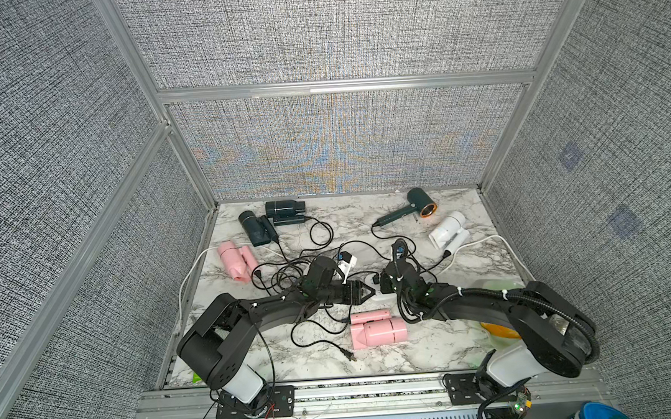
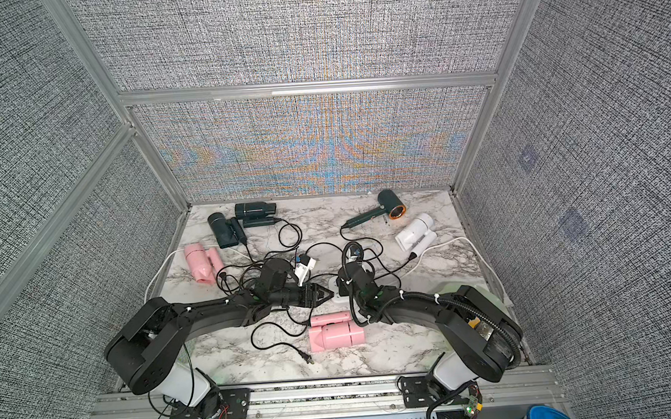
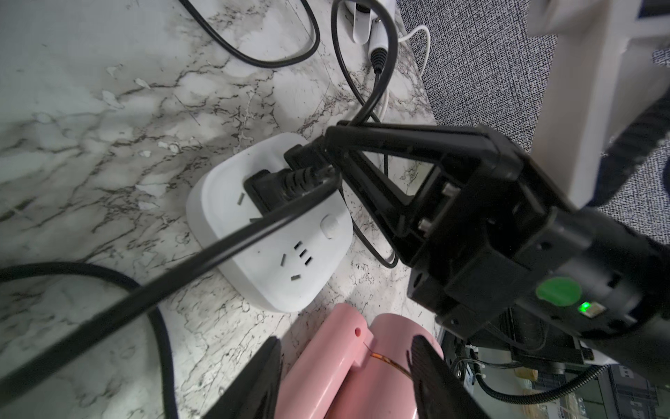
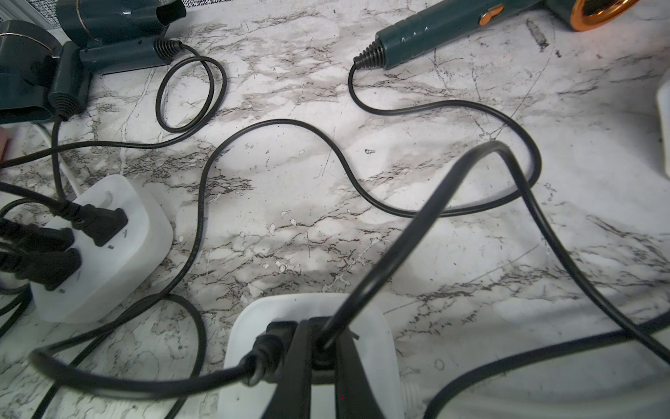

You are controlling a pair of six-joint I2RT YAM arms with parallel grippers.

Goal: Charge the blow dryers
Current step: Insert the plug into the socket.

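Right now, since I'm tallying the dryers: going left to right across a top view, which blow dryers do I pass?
Far pink dryer → angled dark dryer → back dark dryer → near pink dryer → copper-ringed dryer → white dryer.

Top views look down on the whole table (image 1: 434, 350); close wrist views share one socket block (image 3: 253, 265).

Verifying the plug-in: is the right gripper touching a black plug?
Touching: right wrist view shows the right gripper clamped on the black plug at the socket block.
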